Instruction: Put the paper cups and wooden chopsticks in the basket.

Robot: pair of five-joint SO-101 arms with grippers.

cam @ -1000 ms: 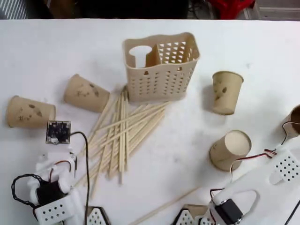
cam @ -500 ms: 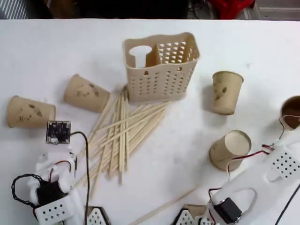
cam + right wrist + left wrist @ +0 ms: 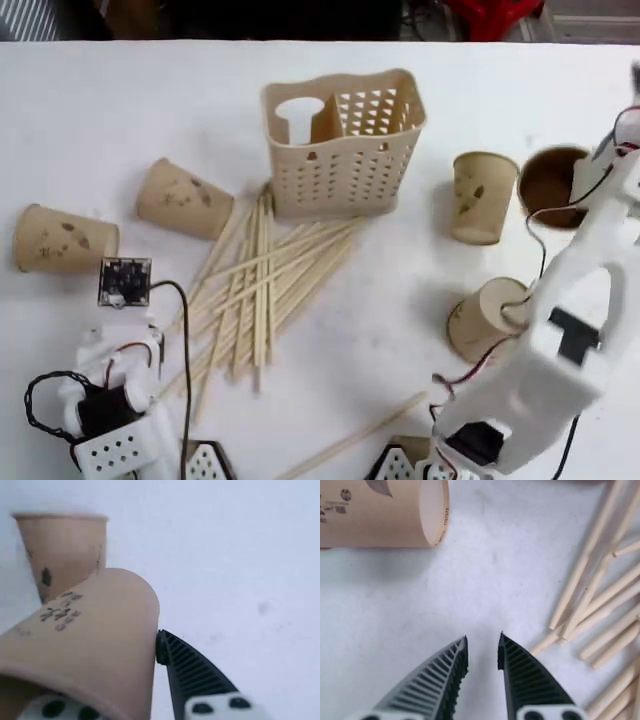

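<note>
Clock positions are taken from the basket (image 3: 345,140) in the high view.

- Far-left cup (image 3: 65,240): on its side at 8 o'clock, well apart from the basket.
- Left gripper (image 3: 482,642): low over the bare table (image 3: 120,100). Jaws are a narrow gap apart with nothing between them. A lying cup and some chopstick ends are near it.
- Second cup (image 3: 185,198): lying at 8–9 o'clock, just beside the top of the chopstick pile (image 3: 260,285).
- Chopstick pile: fans out from the basket's 7 o'clock corner and touches its foot.
- Basket: upright, divider inside.
- Stray chopstick (image 3: 350,440): alone at 6 o'clock, near the arm bases.
- Third cup (image 3: 483,197): near, at 4 o'clock.
- Upturned cup (image 3: 490,318): standing upside down at 5 o'clock, partly behind the right arm.
- Right gripper (image 3: 152,652): clamped on the held cup (image 3: 550,185) at the rim, with one finger on the outer wall.
- Held cup: just right of the third cup, around 3–4 o'clock, mouth toward the high camera.
</note>
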